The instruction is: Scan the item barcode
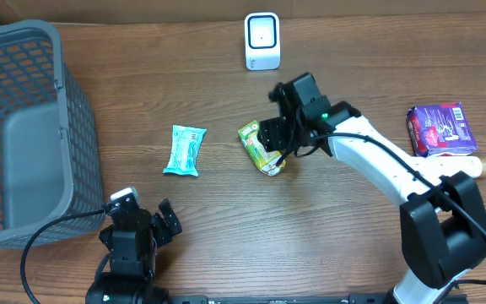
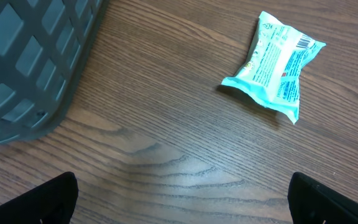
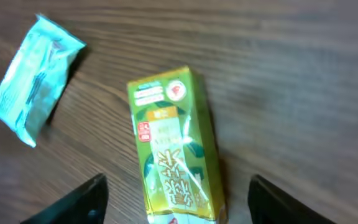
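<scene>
**Item:** carton (image 1: 262,149). It lay flat on the table (image 1: 226,211), near side of the scanner (image 1: 262,40).

**Right gripper** (image 3: 179,204): fingers stood wide apart either side of the carton, gripping nothing.

**Left gripper** (image 2: 182,205): spread, empty.

**Risk:** no barcode showed, so a grasp could present the wrong face, and the slick carton could twist between the fingers.

**Long axis:** diagonal, far-left to near-right, printed face up.

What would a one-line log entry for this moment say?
right gripper: open over green carton | left gripper: open, empty | teal packet: on table | white scanner: nothing before it
</scene>
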`<action>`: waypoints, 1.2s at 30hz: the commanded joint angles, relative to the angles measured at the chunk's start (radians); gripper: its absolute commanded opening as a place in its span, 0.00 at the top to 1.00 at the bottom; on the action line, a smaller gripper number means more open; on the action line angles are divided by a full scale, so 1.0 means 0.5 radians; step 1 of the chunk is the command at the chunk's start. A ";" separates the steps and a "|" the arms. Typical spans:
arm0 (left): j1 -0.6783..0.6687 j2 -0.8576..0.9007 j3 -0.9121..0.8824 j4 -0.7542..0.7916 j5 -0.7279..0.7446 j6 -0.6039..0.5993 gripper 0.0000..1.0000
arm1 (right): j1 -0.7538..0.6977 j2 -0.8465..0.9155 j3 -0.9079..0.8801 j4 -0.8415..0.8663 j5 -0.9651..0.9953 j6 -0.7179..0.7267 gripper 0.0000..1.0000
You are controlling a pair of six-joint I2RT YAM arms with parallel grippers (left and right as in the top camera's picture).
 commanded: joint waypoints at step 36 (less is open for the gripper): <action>-0.004 -0.016 0.002 0.007 -0.027 -0.034 0.00 | 0.229 0.343 0.095 -0.114 0.158 -0.474 0.18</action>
